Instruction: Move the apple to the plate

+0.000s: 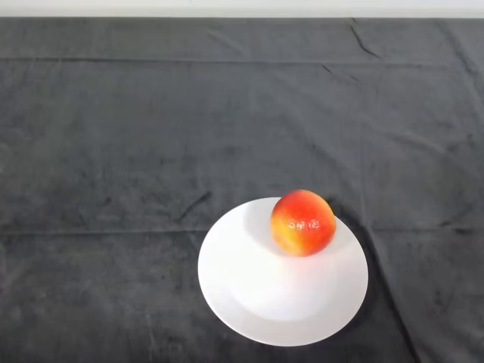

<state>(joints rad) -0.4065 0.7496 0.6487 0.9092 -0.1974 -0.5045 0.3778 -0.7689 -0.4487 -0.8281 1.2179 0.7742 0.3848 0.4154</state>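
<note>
A red and yellow apple [302, 222] rests on a white round plate [257, 295], on the plate's far right part near its rim. The plate lies on the dark cloth at the lower middle of the head view.
The dark cloth [151, 136] covers the whole table, with a few creases. The table's far edge [242, 15] runs along the top of the view.
</note>
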